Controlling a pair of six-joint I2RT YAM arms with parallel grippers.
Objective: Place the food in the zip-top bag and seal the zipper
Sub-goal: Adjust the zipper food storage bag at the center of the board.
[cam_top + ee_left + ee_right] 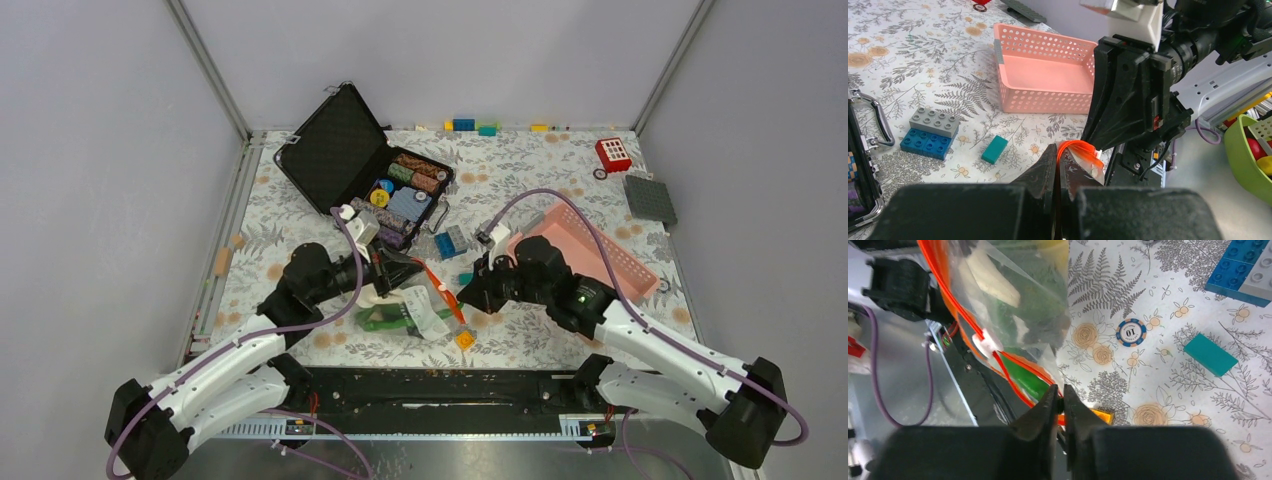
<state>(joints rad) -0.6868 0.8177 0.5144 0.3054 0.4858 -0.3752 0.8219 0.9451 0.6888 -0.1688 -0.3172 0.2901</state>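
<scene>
Clear floppy plastic, the zip-top bag [412, 312] sags at the near edge of the worktop [540, 180], light toy food [383, 319] inside. Only the left pincer [1057, 154] pinches its thin, slippery orange zipper [447, 296]; the white slider [986, 343] likely offers firmer purchase.

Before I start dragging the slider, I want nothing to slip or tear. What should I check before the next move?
1. Left tool clamped on the zipper: ok.
2. Right tool clamped on the same orange strip: not yet.
3. Slider clear of the right tool's fingertips: ok.
4. Food inside the zip-top bag: ok for the green pieces seen through the plastic.
5. Nothing left out: cannot tell. A small yellow-orange piece lies outside the bag, and it could be food or a brick.
6. Mouth sealed along its whole length: cannot tell.
</scene>
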